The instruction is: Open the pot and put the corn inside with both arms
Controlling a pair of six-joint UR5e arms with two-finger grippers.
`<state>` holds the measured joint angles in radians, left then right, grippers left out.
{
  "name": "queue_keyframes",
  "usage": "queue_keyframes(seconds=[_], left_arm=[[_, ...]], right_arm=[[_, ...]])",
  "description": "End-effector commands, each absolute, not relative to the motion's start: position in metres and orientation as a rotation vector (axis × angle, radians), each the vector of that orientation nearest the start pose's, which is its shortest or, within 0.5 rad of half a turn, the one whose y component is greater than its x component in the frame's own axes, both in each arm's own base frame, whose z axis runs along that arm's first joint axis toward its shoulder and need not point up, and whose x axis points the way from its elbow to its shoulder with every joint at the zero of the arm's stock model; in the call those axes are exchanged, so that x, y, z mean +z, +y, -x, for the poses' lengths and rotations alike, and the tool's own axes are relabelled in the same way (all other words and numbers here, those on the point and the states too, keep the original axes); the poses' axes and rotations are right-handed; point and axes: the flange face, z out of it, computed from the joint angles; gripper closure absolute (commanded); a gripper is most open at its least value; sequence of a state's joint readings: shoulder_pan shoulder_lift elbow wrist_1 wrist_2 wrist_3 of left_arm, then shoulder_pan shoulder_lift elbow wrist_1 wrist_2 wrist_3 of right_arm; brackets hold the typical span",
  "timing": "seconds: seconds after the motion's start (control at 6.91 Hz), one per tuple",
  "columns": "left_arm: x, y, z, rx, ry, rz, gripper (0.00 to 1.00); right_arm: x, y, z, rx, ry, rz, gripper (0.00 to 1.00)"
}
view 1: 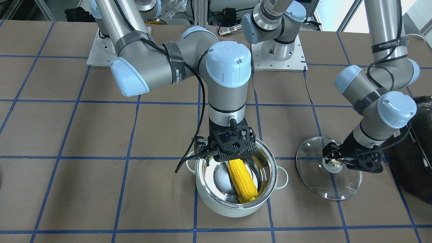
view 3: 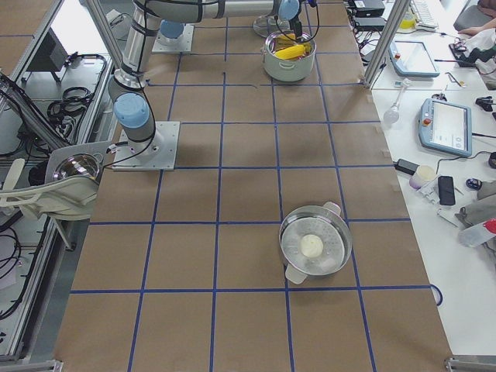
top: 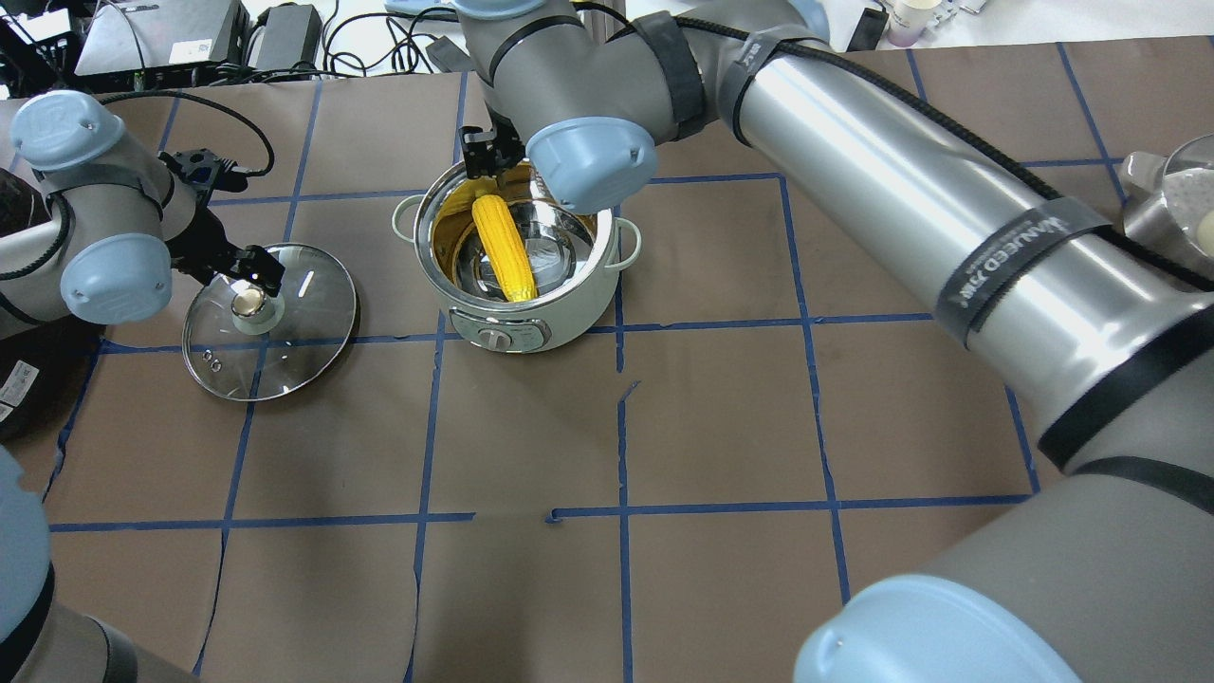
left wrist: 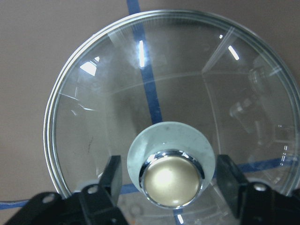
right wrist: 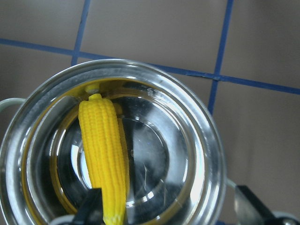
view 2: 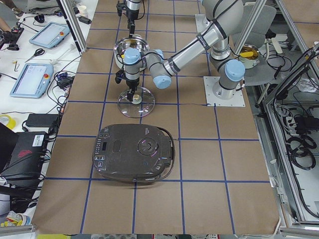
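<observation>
- Brown paper covers the table point(view 1: 101, 128), marked off in squares with blue tape
- Corn point(view 1: 241, 180) lies inside the pot point(view 1: 233, 210), slanted across the steel bottom, with one end against the shiny wall and the other under the right gripper point(right wrist: 171, 213)
- Pot stands uncovered near the table's middle, and its inside mirrors the yellow
- Right gripper hangs low over the pot's rim on the robot's side, with its fingers point(right wrist: 91, 208) spread wide
- Corn lies well below the fingers and is not pinched
- Lid point(top: 285, 360) lies flat on the table on the pot's left, apart from it, with its knob point(top: 248, 302) upward
- Left gripper point(left wrist: 169, 176) sits low over the lid, its fingers point(left wrist: 112, 173) parted on either side of the knob with a gap to the brass
- Cooker point(view 2: 134, 152), black and rounded, sits just beyond the lid toward the table's left end
- Steel pan point(view 3: 283, 232) holding a pale round thing sits well apart, toward the right end
</observation>
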<state>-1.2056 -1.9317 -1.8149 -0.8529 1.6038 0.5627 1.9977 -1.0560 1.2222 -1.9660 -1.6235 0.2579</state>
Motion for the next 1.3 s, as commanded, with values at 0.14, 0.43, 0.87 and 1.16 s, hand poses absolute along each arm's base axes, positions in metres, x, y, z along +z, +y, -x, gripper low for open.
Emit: queue_keyframes(seconds=[0.14, 0.43, 0.87, 1.16], left_arm=[[0.372, -0.598, -0.027, -0.143, 3.038, -0.392, 0.00], [0.463, -0.585, 0.043, -0.065, 3.081, -0.257, 0.00], [0.516, -0.530, 0.159, -0.168, 2.992, -0.237, 0.00], [0.505, -0.514, 0.178, -0.144, 3.019, -0.311, 0.00]], right_arm=[[0.475, -0.575, -0.262, -0.116, 3.172, -0.045, 0.00], [0.482, -0.555, -0.204, -0.012, 3.190, -0.042, 0.00], [0.496, -0.515, -0.144, 0.053, 3.199, -0.035, 0.00], [0.509, -0.487, -0.141, 0.102, 3.188, -0.042, 0.00]])
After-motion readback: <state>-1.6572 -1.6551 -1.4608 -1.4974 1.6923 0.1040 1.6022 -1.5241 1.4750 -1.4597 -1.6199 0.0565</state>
